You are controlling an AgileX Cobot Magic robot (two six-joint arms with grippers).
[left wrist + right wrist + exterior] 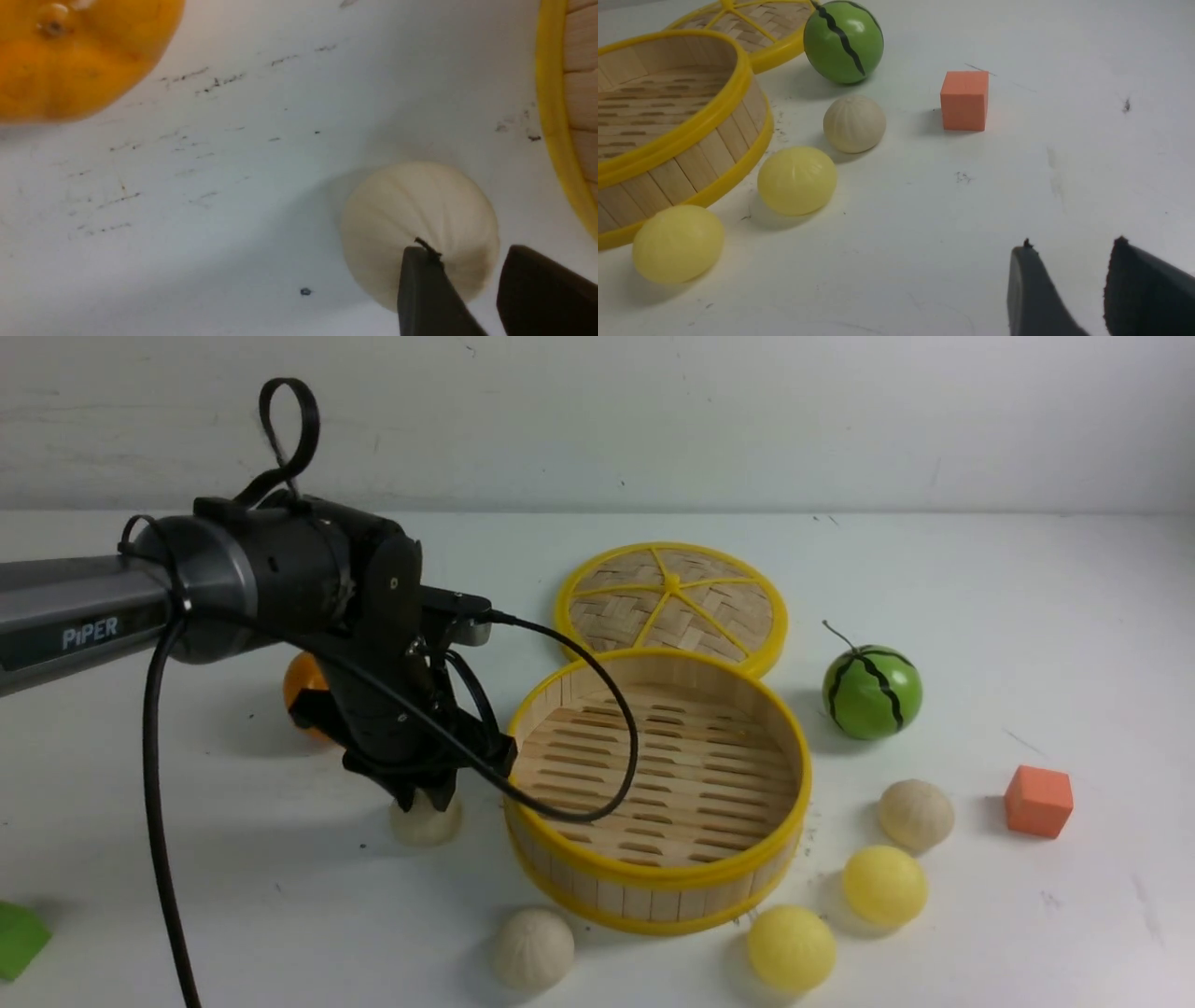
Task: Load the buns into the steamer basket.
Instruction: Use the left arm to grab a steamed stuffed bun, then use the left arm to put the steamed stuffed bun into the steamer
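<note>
1. The left end effector [467, 252] hangs just over an off-white pleated bun [426, 821]. Its jaws stand spread and pinch nothing.
2. This bun sits on the tabletop [1027, 616], just beside the left wall of the steamer basket [653, 896].
3. The slatted floor of the basket is bare. None of the five buns is inside, so I judge that the whole task is left to do.
4. The other four lie on the tabletop near the basket: a second pleated bun [533, 947] in front, one yellow bun [791, 947] and another yellow bun [884, 885] at the front right, and a third pleated bun [915, 814] to the right.
5. The right end effector [1069, 252] is also spread and empty, above bare tabletop, apart from these buns.
6. Further out are the woven lid [672, 602], the orange [303, 686], the watermelon ball [871, 691] and an orange cube [1038, 800].
</note>
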